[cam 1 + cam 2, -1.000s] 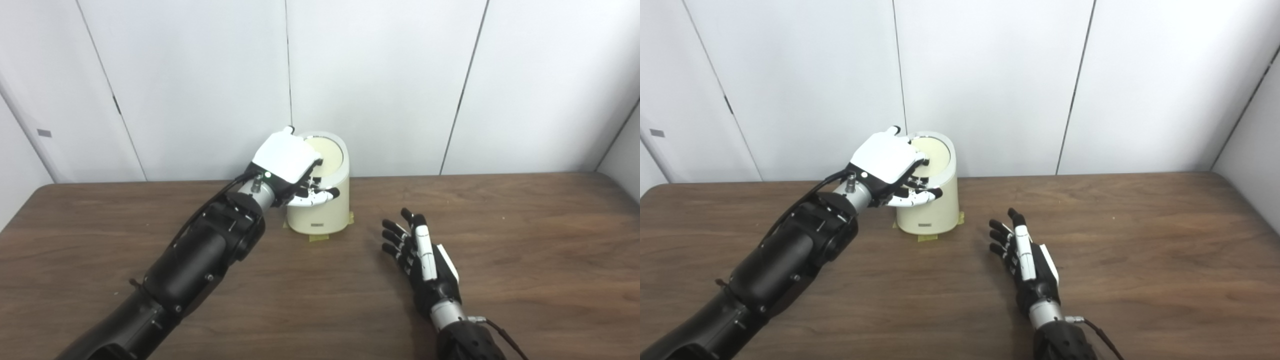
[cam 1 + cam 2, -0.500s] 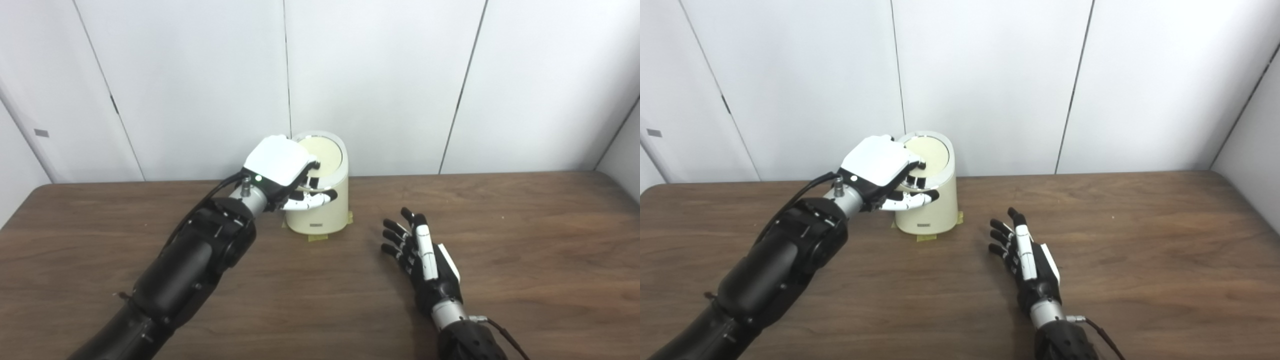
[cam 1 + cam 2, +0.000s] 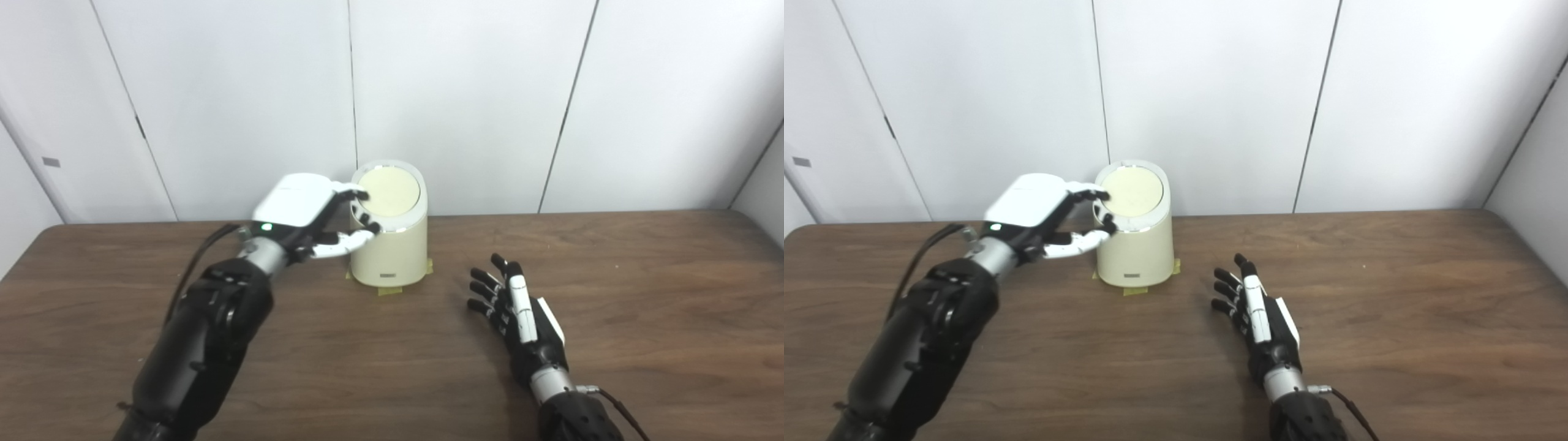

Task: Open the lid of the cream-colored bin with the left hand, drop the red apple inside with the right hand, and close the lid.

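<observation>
At the far middle of the table [image 3: 643, 294], close to the white wall panels [image 3: 465, 98], stands the cream-colored bin [image 3: 392, 245], upright on bits of yellow tape [image 3: 387, 291]. Lid [image 3: 389, 192] down, round top tilted toward the cameras. Left hand [image 3: 300, 211] just beside the bin's left upper edge, raised off the table, palm down, fingers apart; fingertips [image 3: 362, 196] at the lid's left rim, contact uncertain. Nothing grasped. Right hand [image 3: 520, 315] well to the bin's right and nearer the cameras, low over the table, on edge with thumb side up, fingers spread and pointing away, released, empty. No apple visible.
</observation>
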